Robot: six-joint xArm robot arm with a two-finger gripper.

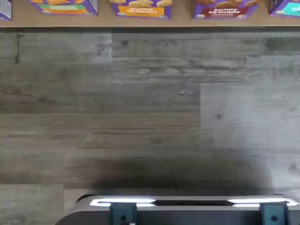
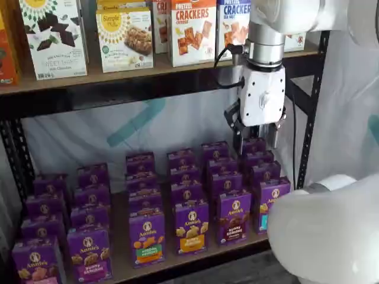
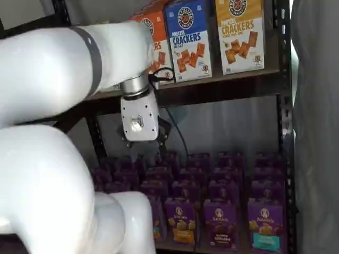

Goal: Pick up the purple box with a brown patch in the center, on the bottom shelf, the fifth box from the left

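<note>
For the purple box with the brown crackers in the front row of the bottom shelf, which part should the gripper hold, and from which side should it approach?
Probably best from above, fingers closing on the top part of the purple box. It stands upright on the bottom shelf, with narrow gaps to its neighbours and more cartons directly behind, so only its top and front look free. The gripper hangs above the back rows; it is open.

hand above box rows, fingers open | purple box upright, front row, bottom shelf
</note>
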